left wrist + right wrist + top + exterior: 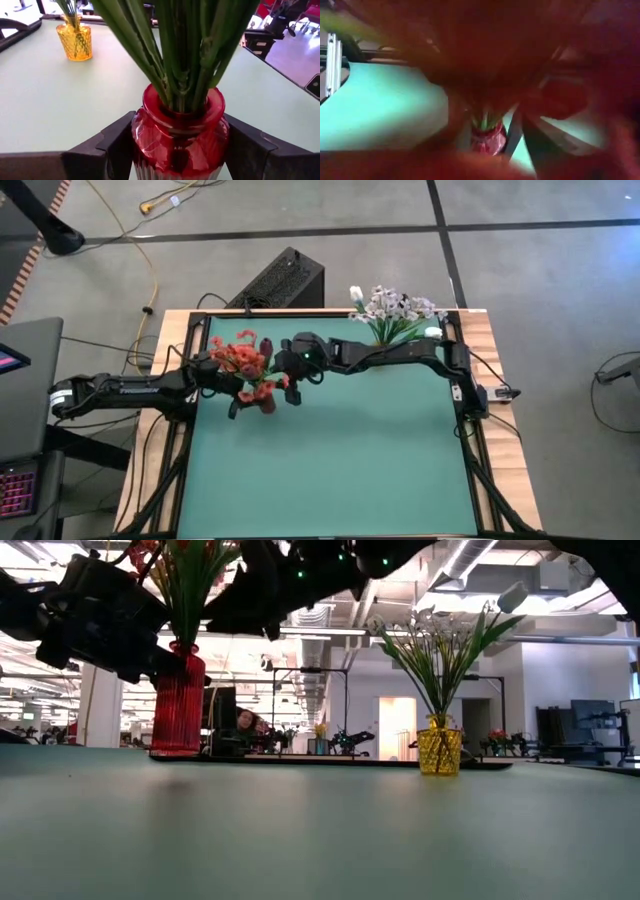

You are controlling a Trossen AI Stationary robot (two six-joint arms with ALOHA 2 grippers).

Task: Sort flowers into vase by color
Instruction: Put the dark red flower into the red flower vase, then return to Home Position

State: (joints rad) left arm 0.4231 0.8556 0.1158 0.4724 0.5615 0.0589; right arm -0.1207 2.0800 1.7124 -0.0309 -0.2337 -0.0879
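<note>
Two pincers meet: the left pincer [177, 150] clamps the ribbed red glass vase [179, 132] of orange-red flowers [243, 360]; just above, the right pincer [296, 385] hangs spread.

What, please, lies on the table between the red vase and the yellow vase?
Nothing: in the low view the green table is bare between the red vase and the yellow vase.

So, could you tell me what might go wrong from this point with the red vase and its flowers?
1. The left gripper clamps the red vase; pulling away unevenly could tip it.
2. The right gripper sits right among the orange-red flowers; as it retreats, a finger could snag a bloom and drag a stem out.
3. The yellow vase stands near the table's far edge, so a wide sweep of the right arm might knock it.
</note>
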